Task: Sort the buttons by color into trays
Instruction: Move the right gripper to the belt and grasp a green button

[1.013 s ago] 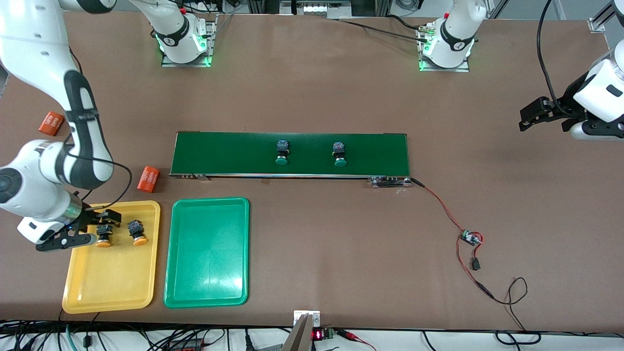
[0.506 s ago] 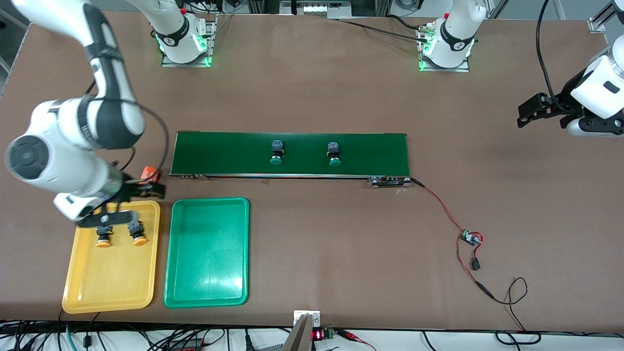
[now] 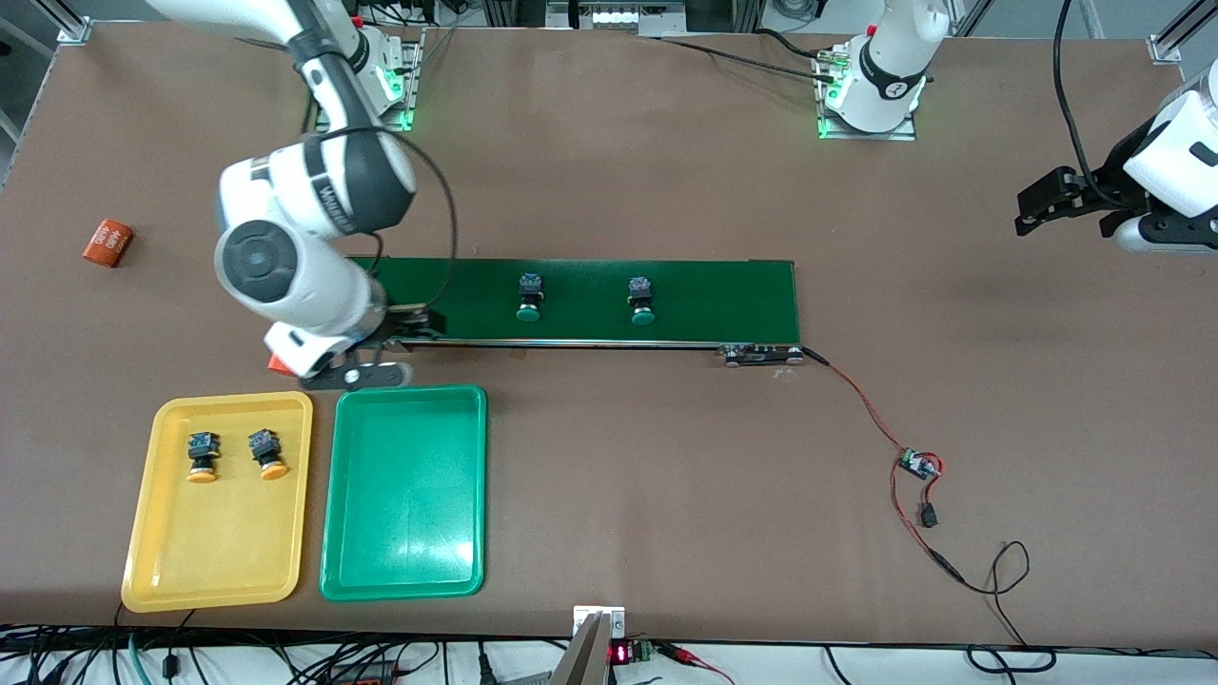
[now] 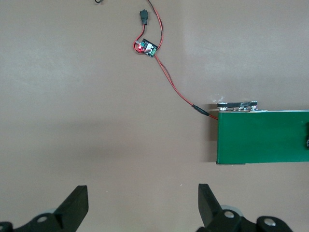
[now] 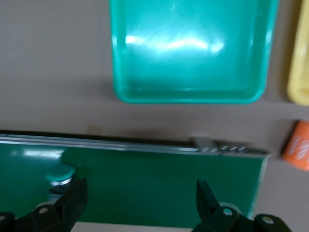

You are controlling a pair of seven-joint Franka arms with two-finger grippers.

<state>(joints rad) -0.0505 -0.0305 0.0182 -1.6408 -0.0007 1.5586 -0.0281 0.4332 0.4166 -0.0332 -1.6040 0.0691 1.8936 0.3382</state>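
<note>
Two green buttons (image 3: 529,297) (image 3: 642,302) lie on the dark-green conveyor belt (image 3: 723,295). Two yellow-orange buttons (image 3: 201,455) (image 3: 265,453) lie in the yellow tray (image 3: 143,571). The green tray (image 3: 404,533) beside it holds nothing. My right gripper (image 3: 393,352) is open and empty, over the belt's end nearest the trays. Its wrist view shows its gripper (image 5: 140,208) over the belt (image 5: 145,183), one green button (image 5: 60,175) beside a finger, the green tray (image 5: 193,48) and the yellow tray's edge (image 5: 300,72). My left gripper (image 3: 1056,205) (image 4: 140,212) waits open over bare table at the left arm's end.
One orange cylinder (image 3: 105,242) lies at the right arm's end of the table; another (image 3: 278,362) (image 5: 299,145) is mostly hidden under my right hand. A small circuit board (image 3: 918,464) (image 4: 146,48) with red wire runs to the belt's end (image 4: 263,137).
My right gripper has left the yellow tray and moved up over the belt's end, empty. The two green buttons have drifted along the belt toward the right arm's end.
</note>
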